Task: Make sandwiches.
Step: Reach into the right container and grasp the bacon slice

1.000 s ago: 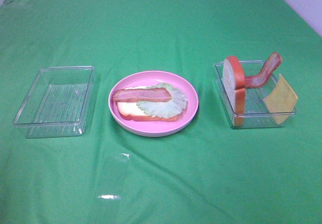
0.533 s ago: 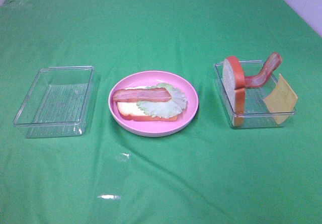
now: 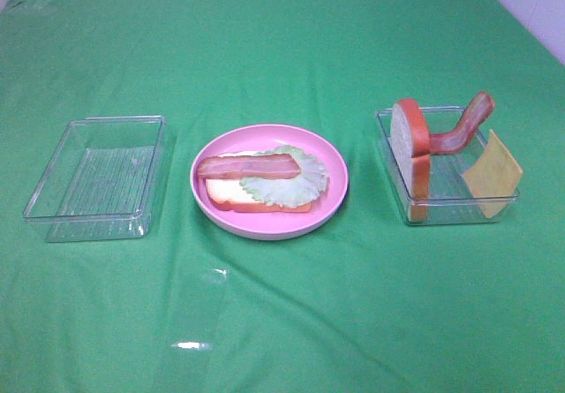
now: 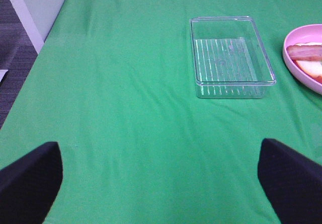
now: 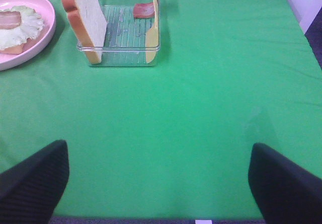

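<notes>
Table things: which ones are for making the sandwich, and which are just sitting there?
For the sandwich: flat bread slice, lettuce, bacon strip on top, upright bread slice, second bacon strip, cheese square.

Just sitting there: pink plate underneath, right tray holding the spare pieces, empty left tray, green cloth.

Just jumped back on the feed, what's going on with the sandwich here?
Nothing is being handled. The left gripper and right gripper hang open over the green cloth, short of the food. The round pink plate holds a half-built sandwich: white bread slice, pale green lettuce, one red-brown bacon strip on top. A second bread slice, another bacon strip and a yellow cheese square wait in the right clear plastic tray.
</notes>
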Robot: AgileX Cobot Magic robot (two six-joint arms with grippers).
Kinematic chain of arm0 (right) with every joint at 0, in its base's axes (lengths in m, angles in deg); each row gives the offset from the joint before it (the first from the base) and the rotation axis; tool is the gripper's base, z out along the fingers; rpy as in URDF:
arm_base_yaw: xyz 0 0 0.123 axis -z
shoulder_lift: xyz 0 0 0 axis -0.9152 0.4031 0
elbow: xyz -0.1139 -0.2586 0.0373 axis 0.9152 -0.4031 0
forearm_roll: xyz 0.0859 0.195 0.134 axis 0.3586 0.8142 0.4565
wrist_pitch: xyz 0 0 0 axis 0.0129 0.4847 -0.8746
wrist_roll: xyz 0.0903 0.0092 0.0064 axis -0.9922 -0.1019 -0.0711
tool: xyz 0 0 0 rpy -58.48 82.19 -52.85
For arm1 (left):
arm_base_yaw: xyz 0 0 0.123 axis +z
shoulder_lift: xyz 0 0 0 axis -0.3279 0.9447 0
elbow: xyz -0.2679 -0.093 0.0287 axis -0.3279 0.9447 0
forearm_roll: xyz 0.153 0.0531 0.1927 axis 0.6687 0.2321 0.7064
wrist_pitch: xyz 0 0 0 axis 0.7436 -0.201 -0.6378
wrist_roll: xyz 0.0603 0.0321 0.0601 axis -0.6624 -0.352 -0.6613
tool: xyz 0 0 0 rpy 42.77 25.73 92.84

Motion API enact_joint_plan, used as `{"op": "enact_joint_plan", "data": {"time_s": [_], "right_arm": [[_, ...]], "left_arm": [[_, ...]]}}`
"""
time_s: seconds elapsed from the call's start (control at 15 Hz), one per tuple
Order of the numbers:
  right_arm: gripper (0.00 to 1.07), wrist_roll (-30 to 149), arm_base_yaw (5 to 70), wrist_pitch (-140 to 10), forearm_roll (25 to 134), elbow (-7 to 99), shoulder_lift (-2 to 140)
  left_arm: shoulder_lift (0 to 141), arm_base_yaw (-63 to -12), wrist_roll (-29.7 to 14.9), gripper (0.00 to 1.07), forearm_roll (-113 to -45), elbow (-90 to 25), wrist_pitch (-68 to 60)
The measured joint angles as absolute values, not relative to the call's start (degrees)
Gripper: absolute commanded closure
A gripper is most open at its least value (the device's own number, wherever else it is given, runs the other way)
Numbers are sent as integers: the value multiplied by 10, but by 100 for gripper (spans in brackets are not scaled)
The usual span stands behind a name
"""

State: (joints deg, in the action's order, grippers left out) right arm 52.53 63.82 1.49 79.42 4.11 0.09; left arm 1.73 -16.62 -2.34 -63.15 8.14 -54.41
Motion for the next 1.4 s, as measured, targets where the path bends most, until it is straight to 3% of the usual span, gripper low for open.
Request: {"op": "enact_joint_plan", "data": {"time_s": [1.2, 1.4], "right_arm": [[13, 511, 638, 11, 794, 44, 20], [13, 506, 638, -95, 794, 53, 109]], "left_arm": [[17, -166, -23, 9, -637, 81, -544], [17, -166, -23, 9, -637, 81, -544]]}}
